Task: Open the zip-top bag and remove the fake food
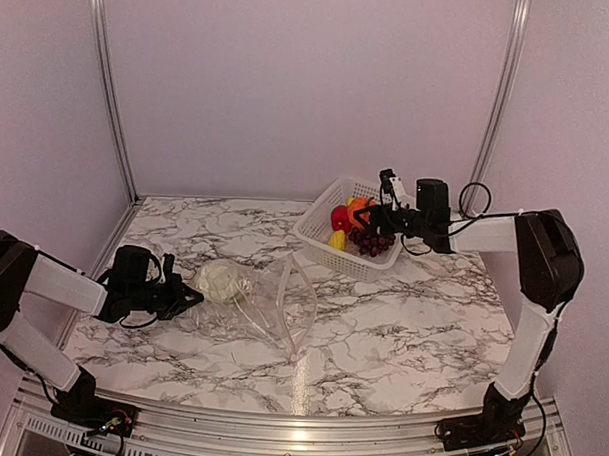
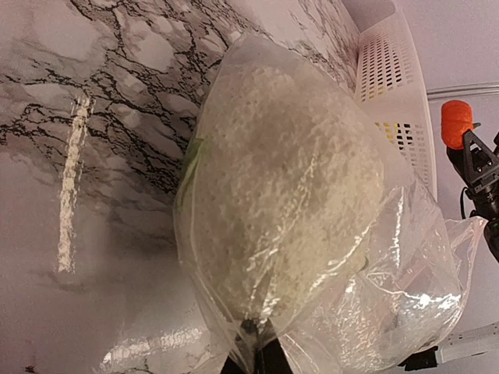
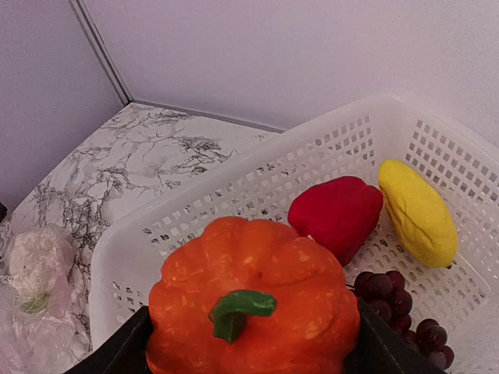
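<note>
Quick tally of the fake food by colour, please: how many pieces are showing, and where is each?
Orange piece: 1, in the right claw
Red piece: 1, in the basket
Yellow piece: 1, in the basket
Grape bunch: 1, in the basket
White piece: 1, in the zip-top bag
Total: 5
</note>
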You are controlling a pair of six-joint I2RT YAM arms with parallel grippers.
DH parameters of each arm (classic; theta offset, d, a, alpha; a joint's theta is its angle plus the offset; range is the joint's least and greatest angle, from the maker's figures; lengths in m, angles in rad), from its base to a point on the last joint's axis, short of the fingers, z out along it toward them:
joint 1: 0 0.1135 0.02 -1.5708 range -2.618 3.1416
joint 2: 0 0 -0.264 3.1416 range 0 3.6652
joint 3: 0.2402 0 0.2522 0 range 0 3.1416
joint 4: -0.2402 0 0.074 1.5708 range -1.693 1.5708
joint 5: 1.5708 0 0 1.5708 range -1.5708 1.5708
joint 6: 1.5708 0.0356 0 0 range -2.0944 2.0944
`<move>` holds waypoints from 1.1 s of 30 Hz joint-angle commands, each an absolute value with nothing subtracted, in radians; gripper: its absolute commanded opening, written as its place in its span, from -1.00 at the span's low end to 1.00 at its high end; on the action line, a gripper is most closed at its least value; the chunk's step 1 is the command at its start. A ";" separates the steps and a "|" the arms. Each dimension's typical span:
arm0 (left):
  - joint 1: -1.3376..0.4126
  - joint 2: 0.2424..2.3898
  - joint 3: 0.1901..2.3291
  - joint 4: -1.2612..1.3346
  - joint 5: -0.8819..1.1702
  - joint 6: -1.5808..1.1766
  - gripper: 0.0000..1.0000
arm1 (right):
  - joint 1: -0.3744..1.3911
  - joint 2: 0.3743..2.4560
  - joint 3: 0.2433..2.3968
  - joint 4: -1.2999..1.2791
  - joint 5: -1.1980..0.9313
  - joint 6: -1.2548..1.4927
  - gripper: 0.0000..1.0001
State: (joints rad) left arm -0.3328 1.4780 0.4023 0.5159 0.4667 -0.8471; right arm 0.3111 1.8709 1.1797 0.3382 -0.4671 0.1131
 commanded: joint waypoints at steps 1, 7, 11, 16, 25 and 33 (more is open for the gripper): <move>-0.328 1.452 0.413 0.482 0.444 -0.827 -1.00 | 0.311 1.948 1.290 0.249 -0.401 0.078 -0.24; -0.328 1.444 0.414 0.465 0.439 -0.817 -1.00 | 0.311 2.041 1.363 0.227 -0.422 0.078 -0.22; -0.328 1.444 0.416 0.461 0.439 -0.815 -1.00 | 0.311 2.092 1.408 0.202 -0.425 0.070 -0.20; -0.328 1.444 0.425 0.453 0.440 -0.812 -1.00 | 0.311 2.111 1.437 0.177 -0.404 0.056 -0.17; -0.328 1.438 0.426 0.440 0.438 -0.805 -1.00 | 0.266 2.094 1.476 0.147 -0.265 0.053 -0.14; -0.328 1.444 0.433 0.442 0.437 -0.802 -1.00 | 0.239 2.140 1.570 0.069 -0.145 0.022 0.17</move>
